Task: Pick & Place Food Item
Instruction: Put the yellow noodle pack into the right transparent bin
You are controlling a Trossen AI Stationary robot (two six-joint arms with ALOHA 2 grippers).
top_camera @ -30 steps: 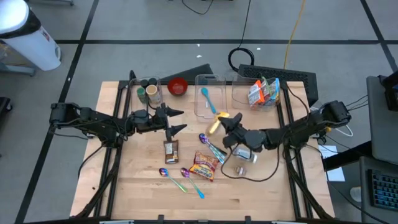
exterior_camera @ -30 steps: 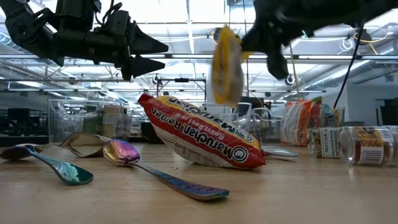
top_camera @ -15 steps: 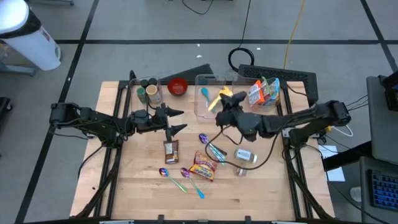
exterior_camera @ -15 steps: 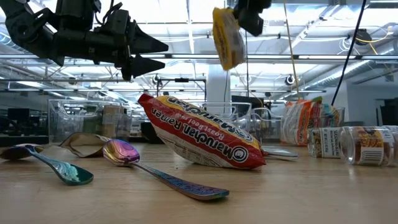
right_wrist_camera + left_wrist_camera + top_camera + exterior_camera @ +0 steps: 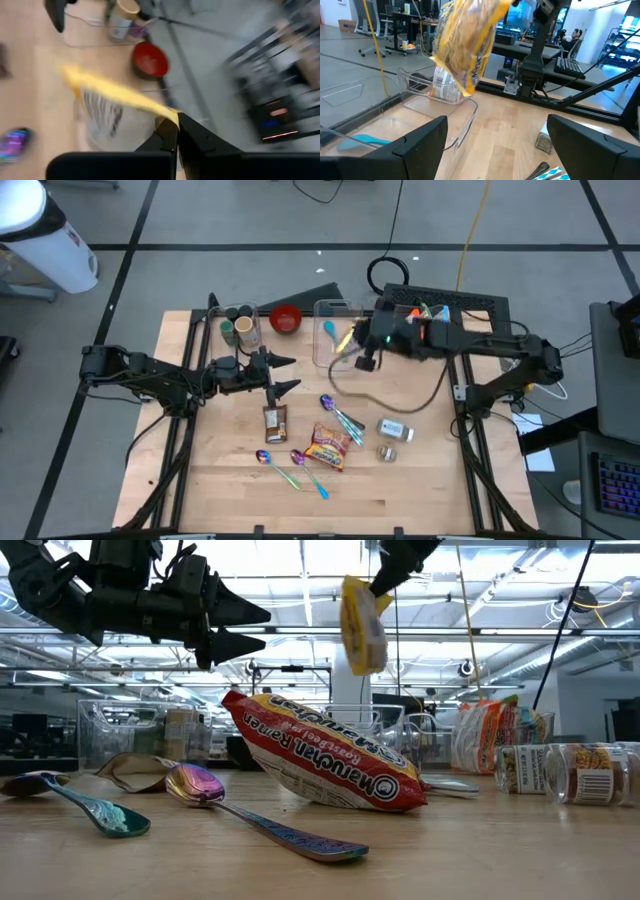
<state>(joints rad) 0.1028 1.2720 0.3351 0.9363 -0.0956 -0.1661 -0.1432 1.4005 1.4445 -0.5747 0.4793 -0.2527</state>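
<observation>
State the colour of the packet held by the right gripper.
Yellow packet, clearest in the low view.

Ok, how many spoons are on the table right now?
4: a teal spoon in the clear bin; an iridescent spoon mid-table; two more left of the ramen packet. Others may be hidden.

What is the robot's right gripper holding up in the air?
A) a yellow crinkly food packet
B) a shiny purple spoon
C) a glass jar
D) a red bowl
A: the right gripper is shut on the yellow crinkly food packet, hanging above the clear plastic bin.
</observation>
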